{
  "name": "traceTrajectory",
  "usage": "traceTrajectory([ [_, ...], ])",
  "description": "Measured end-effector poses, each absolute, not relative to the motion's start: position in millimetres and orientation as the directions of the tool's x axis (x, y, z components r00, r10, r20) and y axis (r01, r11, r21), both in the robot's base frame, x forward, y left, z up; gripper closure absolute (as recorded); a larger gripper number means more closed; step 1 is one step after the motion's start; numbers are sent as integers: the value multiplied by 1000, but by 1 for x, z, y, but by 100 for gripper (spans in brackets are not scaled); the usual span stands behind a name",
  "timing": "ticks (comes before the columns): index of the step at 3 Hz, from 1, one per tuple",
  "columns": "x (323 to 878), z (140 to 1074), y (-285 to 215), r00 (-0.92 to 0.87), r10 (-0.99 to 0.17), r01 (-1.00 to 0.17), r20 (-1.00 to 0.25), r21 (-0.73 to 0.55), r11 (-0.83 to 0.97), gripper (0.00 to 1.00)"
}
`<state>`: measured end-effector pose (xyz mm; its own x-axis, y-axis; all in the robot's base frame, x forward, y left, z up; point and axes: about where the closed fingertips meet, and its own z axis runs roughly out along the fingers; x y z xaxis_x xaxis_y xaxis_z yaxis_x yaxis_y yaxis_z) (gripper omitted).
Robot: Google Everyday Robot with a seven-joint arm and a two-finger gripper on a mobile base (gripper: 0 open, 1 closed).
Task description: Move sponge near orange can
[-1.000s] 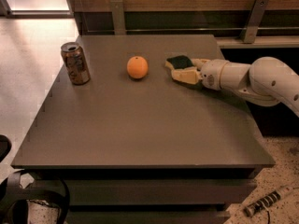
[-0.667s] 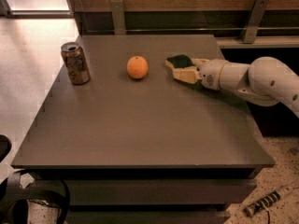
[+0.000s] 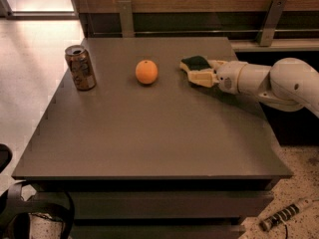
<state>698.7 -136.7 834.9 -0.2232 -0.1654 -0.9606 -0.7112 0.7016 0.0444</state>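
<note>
Sponge [image 3: 195, 62] lies far right on the table [image 3: 149, 133], unmoved over the last second, gripper [image 3: 205, 69] closed on it and holding it. The orange can [image 3: 80, 67] stands well apart, so carrying remains.

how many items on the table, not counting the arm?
3: orange can far left, orange fruit center back, sponge back right, with the gripper at it. Nothing seems hidden.
</note>
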Motion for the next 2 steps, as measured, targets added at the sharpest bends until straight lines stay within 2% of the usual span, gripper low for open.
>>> traceTrajectory([
  [2, 680, 884, -178, -211, -212, -682, -954, -12, 731, 100],
])
